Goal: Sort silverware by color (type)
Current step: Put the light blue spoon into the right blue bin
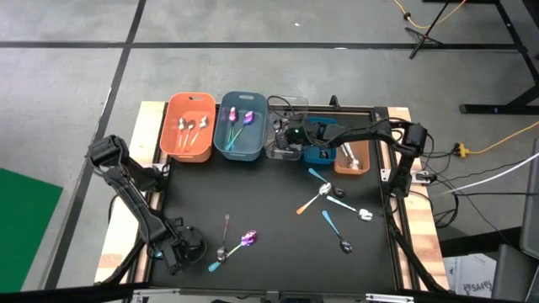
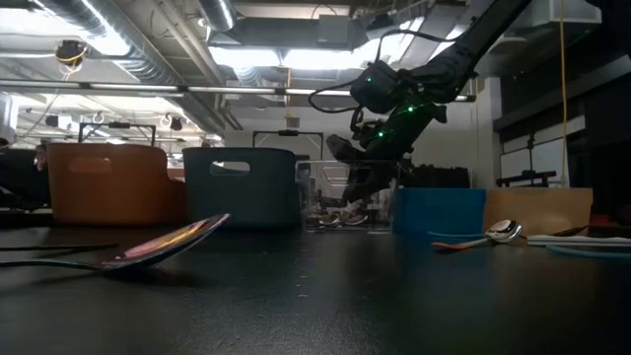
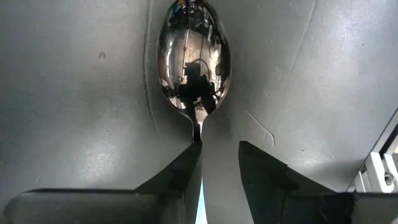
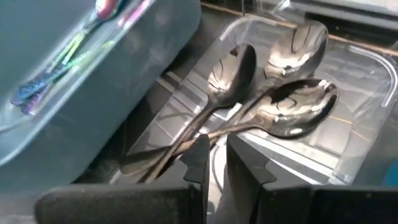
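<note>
Silver spoons (image 4: pixel 273 93) in clear bin (image 4: pixel 367 106) lie under right end effector (image 4: pixel 216 158), slightly parted, empty.

Grey tiled floor (image 1: pixel 253 67), green mat (image 1: pixel 25 219), ceiling ducts (image 2: pixel 118 44) overhead.

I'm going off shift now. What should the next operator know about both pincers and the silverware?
Left pincer: open, low at the table's near left, over a silver spoon, not gripping.
Right pincer: over the clear bin, holding nothing visible.
Done: silver spoons lie in the clear bin; spoons also in the orange bin and grey-blue bin.
Left: the loose pieces on the mat.
</note>
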Controlling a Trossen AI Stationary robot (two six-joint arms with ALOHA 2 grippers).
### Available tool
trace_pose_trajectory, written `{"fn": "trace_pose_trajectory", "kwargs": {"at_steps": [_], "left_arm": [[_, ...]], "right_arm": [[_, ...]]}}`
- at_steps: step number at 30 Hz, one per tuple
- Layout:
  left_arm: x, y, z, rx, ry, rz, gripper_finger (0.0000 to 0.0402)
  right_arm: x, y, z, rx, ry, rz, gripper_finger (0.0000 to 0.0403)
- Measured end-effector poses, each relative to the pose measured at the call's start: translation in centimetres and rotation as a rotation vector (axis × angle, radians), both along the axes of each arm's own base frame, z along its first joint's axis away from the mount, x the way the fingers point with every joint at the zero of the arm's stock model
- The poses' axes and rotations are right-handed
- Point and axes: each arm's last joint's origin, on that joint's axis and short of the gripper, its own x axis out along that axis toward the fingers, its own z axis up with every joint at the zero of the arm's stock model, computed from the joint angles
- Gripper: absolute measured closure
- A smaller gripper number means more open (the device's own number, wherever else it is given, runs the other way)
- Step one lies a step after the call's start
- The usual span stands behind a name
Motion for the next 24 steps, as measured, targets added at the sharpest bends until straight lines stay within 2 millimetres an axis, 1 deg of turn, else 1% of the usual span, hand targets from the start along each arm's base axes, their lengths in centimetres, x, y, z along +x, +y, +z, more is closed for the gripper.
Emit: {"fn": "trace_pose_trajectory", "kwargs": {"at_steps": [10, 13, 19, 24], "left_arm": [[-0.46, 0.32, 0.51, -0.028, 0.066, 0.057, 0.0301], [-0.56, 0.59, 0.55, -0.005, 0.076, 0.071, 0.0301], [-0.26, 0.71, 0.54, 0.049, -0.022, 0.087, 0.0301], [-0.30, 0.69, 0.54, 0.054, -0.030, 0.084, 0.0301]], "right_arm": [[0.04, 0.04, 0.40, 0.004, -0.023, 0.014, 0.0356], [0.04, 0.04, 0.40, 0.005, -0.024, 0.014, 0.0356], [0.08, 0.05, 0.42, 0.008, -0.030, 0.021, 0.0356], [0.15, 0.08, 0.46, 0.001, -0.028, 0.054, 0.0356]]}}
